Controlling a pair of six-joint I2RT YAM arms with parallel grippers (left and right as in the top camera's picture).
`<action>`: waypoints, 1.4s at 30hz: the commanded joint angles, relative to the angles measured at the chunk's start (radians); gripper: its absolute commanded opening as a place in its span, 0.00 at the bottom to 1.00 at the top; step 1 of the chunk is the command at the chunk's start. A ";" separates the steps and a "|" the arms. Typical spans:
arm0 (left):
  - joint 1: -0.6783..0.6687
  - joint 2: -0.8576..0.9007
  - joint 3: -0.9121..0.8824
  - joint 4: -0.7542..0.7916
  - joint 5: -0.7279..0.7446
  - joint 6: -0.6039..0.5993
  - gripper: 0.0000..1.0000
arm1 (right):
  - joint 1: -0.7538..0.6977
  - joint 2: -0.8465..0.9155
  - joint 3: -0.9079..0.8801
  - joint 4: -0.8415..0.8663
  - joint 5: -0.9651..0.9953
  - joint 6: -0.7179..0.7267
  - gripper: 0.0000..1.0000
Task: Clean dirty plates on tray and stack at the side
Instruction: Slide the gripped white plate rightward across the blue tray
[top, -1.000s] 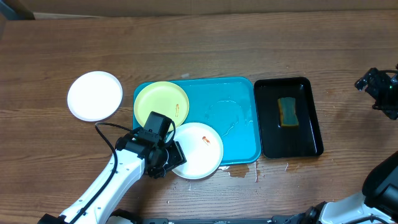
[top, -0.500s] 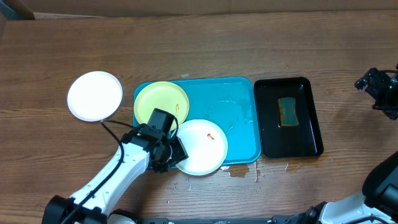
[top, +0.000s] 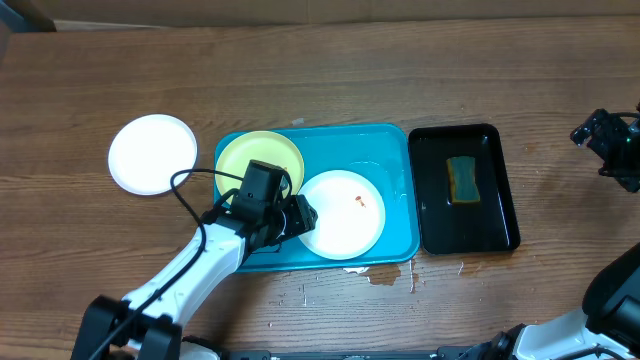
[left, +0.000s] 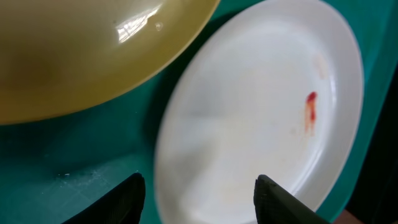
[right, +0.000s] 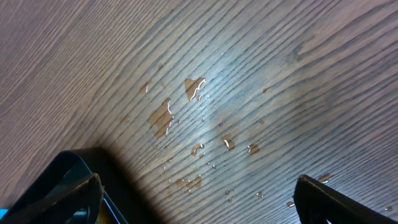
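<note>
On the turquoise tray (top: 396, 150) lie two dirty plates: a white plate (top: 345, 218) with a small red smear, and a yellow-green plate (top: 255, 155) behind it to the left, partly hidden by my left arm. My left gripper (top: 303, 213) is open at the white plate's left rim. In the left wrist view its fingertips (left: 133, 190) straddle that rim, one over the tray (left: 74, 143) and one over the white plate (left: 249, 112). A third white plate (top: 153, 153) rests on the table left of the tray. My right gripper (top: 606, 137) is open at the far right.
A narrow black tray (top: 500, 215) with a sponge (top: 462, 179) stands right of the turquoise tray. Water drops lie on the wood (top: 385, 275) before the tray and under my right gripper (right: 202, 193). A wet patch (top: 362, 172) shines on the tray.
The smeared white plate slid right and back, from overhanging the tray's front edge to lying fully inside it. My left gripper moved with it. The right arm stayed still.
</note>
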 joint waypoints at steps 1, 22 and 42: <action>-0.004 0.030 0.046 -0.061 -0.022 0.045 0.63 | -0.003 -0.008 0.010 0.005 0.001 0.004 1.00; -0.124 0.220 0.300 -0.400 -0.238 0.058 0.58 | -0.003 -0.008 0.010 0.005 0.001 0.004 1.00; -0.123 0.275 0.300 -0.301 -0.231 0.070 0.18 | -0.003 -0.008 0.010 0.005 0.001 0.004 1.00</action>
